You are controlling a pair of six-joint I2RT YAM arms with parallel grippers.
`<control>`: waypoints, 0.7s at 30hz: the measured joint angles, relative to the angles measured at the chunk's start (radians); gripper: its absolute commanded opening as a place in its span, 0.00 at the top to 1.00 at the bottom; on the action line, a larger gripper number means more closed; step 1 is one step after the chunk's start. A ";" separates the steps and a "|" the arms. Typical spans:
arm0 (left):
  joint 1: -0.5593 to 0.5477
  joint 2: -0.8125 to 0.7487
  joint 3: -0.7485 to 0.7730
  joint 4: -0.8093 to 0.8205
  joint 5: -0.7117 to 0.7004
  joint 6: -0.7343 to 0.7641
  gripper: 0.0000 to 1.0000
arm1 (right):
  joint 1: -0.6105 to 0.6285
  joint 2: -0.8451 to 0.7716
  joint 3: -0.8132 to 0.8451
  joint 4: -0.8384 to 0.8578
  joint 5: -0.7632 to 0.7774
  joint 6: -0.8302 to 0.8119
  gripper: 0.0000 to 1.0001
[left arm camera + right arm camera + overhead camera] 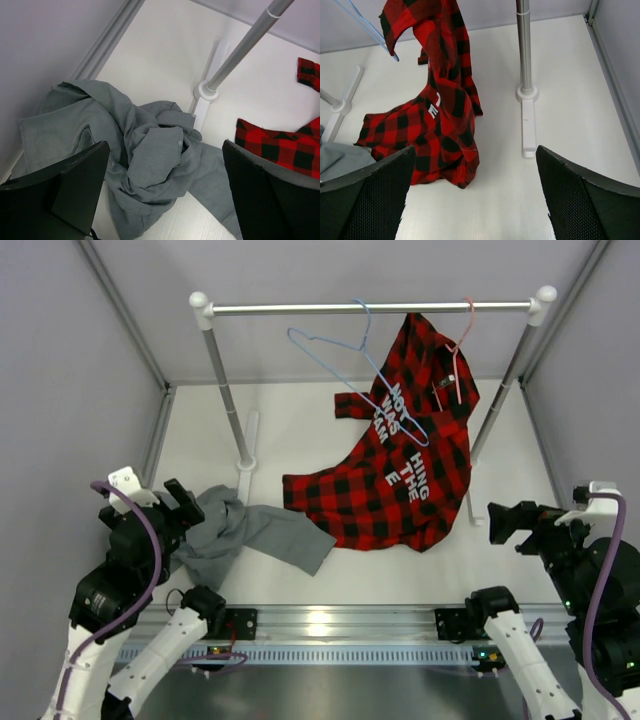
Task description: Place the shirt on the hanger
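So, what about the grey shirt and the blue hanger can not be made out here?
Shirt collar, sleeves: lost in crumpled folds, left wrist and top views.
Shirt's near edge: cut off at the bottom, left wrist view.
Hanger: mostly cut off by top edge, right wrist view.
Hanger and plaid shirt: touching or apart, unclear, top view.

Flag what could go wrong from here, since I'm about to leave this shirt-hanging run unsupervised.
1. The shirt lies crumpled in a heap with overlapping folds. The open left gripper may pinch several layers, or only a sleeve.
2. The hanger hangs tilted on the rail, and its lower corner crosses the plaid shirt. Lifting it off could snag or drag that shirt.
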 measured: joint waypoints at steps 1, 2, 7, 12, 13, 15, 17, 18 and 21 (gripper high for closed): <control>0.000 0.000 -0.005 0.000 -0.014 -0.011 0.02 | 0.000 0.000 -0.003 0.000 0.000 0.000 0.00; 0.000 0.000 -0.008 -0.001 -0.026 -0.024 0.02 | 0.000 0.000 -0.003 0.000 0.000 0.000 0.00; 0.000 0.027 -0.023 -0.001 -0.099 -0.110 0.02 | 0.000 -0.001 -0.011 0.005 -0.015 -0.001 0.01; 0.000 0.137 -0.076 0.000 -0.171 -0.265 0.02 | 0.000 -0.005 -0.070 0.026 -0.135 0.001 0.00; 0.000 0.170 -0.101 0.011 -0.186 -0.302 0.02 | 0.000 -0.005 -0.083 0.031 -0.167 0.002 0.00; 0.004 0.249 -0.158 0.028 -0.190 -0.373 0.02 | 0.000 -0.003 -0.101 0.040 -0.227 0.008 0.00; 0.019 0.340 -0.196 0.042 -0.171 -0.447 0.02 | 0.000 0.002 -0.107 0.047 -0.277 0.012 0.01; 0.022 0.377 -0.210 0.058 -0.159 -0.475 0.02 | 0.000 0.005 -0.107 0.052 -0.299 0.013 0.01; 0.033 0.485 -0.261 0.113 -0.116 -0.562 0.02 | 0.000 0.014 -0.107 0.063 -0.344 0.016 0.01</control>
